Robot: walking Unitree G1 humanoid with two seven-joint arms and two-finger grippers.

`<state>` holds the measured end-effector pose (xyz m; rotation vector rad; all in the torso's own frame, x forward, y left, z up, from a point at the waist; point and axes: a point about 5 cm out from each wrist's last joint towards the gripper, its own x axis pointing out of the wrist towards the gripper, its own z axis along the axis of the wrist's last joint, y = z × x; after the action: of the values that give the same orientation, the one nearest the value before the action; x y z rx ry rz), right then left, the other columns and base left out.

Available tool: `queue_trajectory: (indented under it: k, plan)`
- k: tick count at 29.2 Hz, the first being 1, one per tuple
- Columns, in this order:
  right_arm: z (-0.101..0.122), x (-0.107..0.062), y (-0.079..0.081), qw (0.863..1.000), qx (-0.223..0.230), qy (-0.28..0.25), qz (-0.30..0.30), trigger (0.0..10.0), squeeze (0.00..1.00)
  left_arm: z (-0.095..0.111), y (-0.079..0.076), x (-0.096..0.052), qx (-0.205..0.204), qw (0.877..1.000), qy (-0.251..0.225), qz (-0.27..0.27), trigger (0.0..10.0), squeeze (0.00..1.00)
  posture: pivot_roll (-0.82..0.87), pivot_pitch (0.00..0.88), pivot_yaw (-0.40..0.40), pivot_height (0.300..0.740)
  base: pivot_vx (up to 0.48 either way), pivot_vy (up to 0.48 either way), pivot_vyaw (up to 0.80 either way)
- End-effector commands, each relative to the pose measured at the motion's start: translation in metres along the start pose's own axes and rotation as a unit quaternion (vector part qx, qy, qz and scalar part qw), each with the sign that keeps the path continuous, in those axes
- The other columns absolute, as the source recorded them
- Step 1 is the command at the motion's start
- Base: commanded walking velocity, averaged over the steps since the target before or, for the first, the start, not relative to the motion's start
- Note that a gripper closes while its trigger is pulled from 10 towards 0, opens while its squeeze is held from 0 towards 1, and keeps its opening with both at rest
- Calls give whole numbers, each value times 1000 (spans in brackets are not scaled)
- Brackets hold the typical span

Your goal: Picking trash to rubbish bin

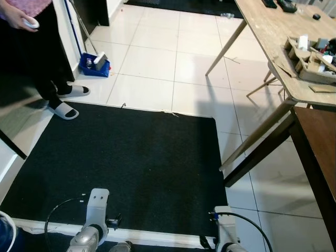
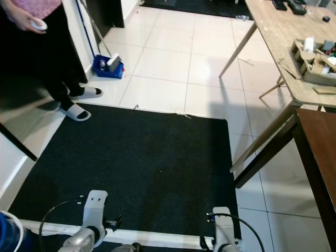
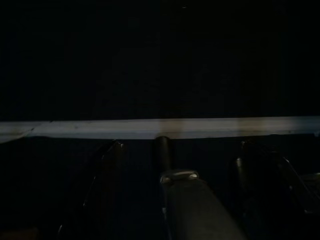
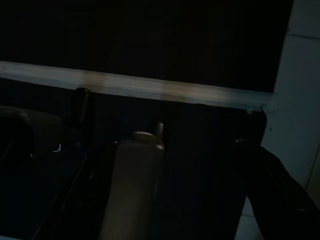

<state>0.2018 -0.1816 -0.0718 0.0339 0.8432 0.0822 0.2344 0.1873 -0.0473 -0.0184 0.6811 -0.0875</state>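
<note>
A blue dustpan with a broom's head in it stands on the white tiles at the far left. A small clear piece of trash lies on the floor far ahead, near the table leg. Both arms hang low at the near edge of the black mat, the left arm and the right arm. In the dark left wrist view my left gripper is open over the mat's pale edge. My right gripper is open too, with nothing held.
A person in white slippers stands at the left, holding a small white object. A wooden table with clutter runs along the right, and a dark brown table stands nearer. Scraps of tape lie at the mat's far edge.
</note>
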Motion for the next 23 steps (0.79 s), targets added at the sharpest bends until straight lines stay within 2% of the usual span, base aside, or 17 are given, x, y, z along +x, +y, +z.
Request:
queue_trajectory:
  k: [1,23]
  plan:
    - [-12,-3,-3,1000,1,17,-5,10000,0,-9,-2,-2,-6,1000,15,-4,10000,0,48,199,-50,740,368,0,0]
    - [-11,-3,-2,1000,2,15,-1,10000,0,-11,-2,-3,-8,1000,15,-7,10000,0,49,204,-53,740,368,0,0]
